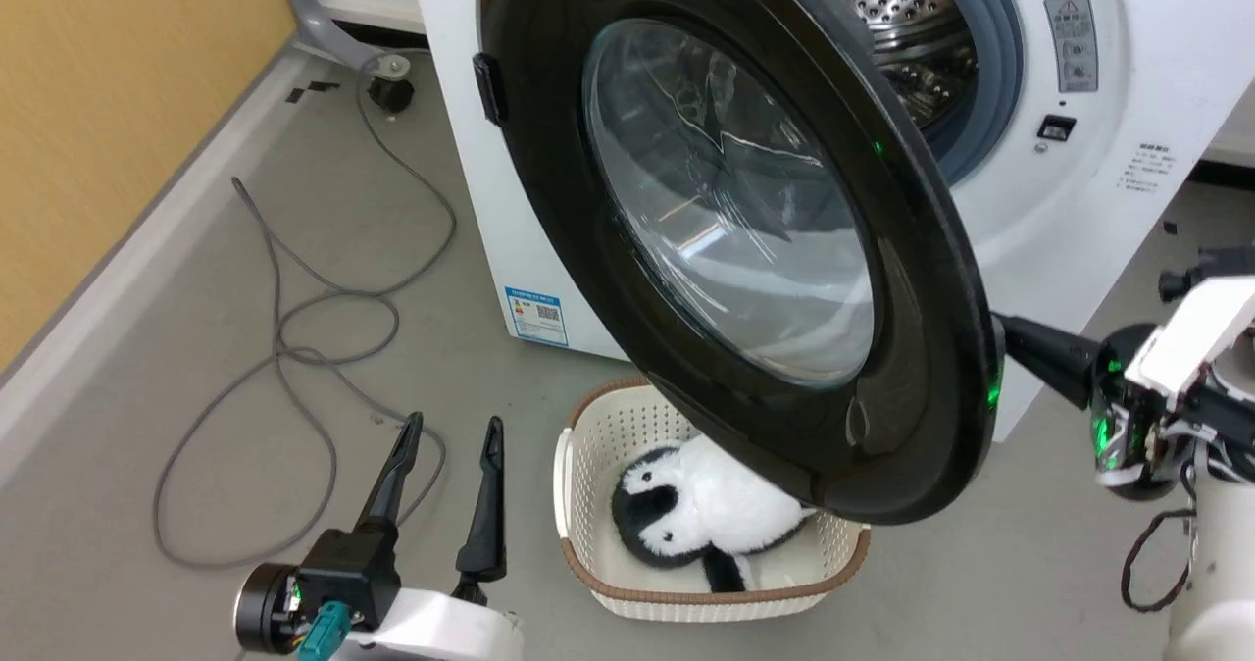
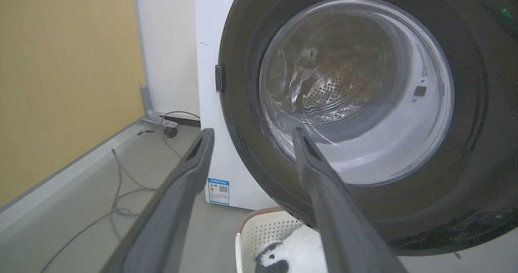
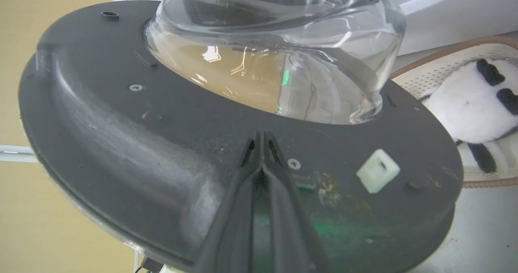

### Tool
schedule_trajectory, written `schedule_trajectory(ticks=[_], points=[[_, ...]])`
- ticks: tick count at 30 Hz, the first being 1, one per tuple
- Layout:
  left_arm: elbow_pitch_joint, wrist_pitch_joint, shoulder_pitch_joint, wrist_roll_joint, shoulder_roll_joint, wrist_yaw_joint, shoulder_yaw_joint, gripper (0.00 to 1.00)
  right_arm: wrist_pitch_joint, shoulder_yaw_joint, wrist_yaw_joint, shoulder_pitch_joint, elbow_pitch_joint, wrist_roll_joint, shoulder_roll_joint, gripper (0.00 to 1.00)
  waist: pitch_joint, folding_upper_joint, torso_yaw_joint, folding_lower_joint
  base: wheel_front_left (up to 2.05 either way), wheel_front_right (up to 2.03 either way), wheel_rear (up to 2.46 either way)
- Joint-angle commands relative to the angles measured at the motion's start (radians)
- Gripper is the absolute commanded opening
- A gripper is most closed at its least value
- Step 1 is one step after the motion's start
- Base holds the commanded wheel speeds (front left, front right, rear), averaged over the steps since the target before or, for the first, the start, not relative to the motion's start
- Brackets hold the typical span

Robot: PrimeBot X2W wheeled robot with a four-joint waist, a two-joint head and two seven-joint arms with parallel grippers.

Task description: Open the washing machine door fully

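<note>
Fingers closed, the right gripper point(image 3: 262, 143) pressed the half-open washing machine door point(image 1: 726, 210) from inside; the left gripper point(image 1: 453, 426) hung open below it. A wider push seemingly remained.

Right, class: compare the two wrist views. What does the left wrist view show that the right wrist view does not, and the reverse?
Left wrist view, not the right: the glossy outer face of the washing machine door, the blue label, a grey cable on the floor, and the open left claw. Right wrist view, not the left: the door's matte inner face with a screw and a white square block, and the shut right claw, tips at that face. Both: the glass bowl, the basket and the plush toy in it.
</note>
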Motion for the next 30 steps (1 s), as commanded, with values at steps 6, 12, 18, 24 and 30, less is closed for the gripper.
schedule_trajectory(ticks=[6, 12, 18, 24, 30], points=[[0.010, -0.006, 0.033, 0.012, 0.001, -0.014, 0.009, 1.00, -0.013, 0.113, 0.001, 0.103, -0.045, 0.165, 0.008, 0.00, -0.017, 0.0000, 0.027, 0.0002, 0.00, 0.00, 0.00], [0.006, -0.006, 0.058, 0.016, 0.001, -0.020, 0.017, 1.00, -0.080, 0.299, 0.001, 0.209, -0.127, 0.318, 0.008, 0.00, -0.029, 0.0000, 0.047, 0.0002, 0.00, 0.00, 0.00], [0.014, -0.006, 0.072, 0.021, 0.001, -0.028, 0.019, 1.00, -0.153, 0.461, 0.001, 0.283, -0.186, 0.412, 0.008, 0.00, -0.050, 0.0000, 0.067, 0.0002, 0.00, 0.00, 0.00], [0.017, -0.006, 0.072, 0.020, 0.001, -0.030, 0.011, 1.00, -0.235, 0.615, 0.001, 0.340, -0.244, 0.469, 0.008, 0.00, -0.057, 0.0000, 0.094, 0.0002, 0.00, 0.00, 0.00], [0.028, -0.006, 0.079, 0.038, 0.001, -0.043, 0.015, 1.00, -0.299, 0.709, 0.001, 0.332, -0.251, 0.486, 0.008, 0.00, -0.056, 0.0000, 0.111, 0.0002, 0.00, 0.00, 0.00]])
